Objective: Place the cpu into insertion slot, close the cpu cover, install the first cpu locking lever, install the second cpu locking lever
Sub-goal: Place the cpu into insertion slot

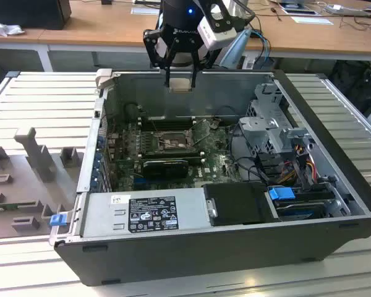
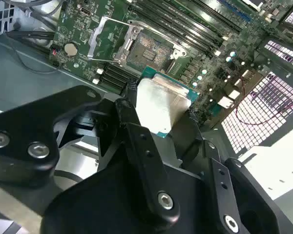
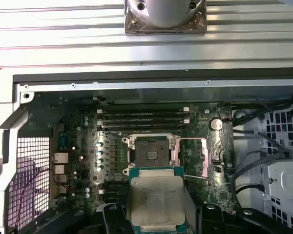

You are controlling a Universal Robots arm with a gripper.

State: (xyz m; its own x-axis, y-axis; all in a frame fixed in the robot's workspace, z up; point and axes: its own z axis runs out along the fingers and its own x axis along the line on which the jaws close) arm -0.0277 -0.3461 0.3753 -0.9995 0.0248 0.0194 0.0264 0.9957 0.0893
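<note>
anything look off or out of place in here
Nothing stands out. The gripper holds the cpu over the open case, its edges square with the insertion slot. The slot is empty and shows no visible damage, and the cpu cover is swung open beside it.

You are looking at one gripper (image 1: 180,81), one cpu (image 3: 156,202), one insertion slot (image 3: 150,153) and one cpu cover (image 3: 193,158). Around them you have one coin-cell battery (image 3: 215,124), one power supply (image 1: 142,213) and one open computer case (image 1: 235,250).
</note>
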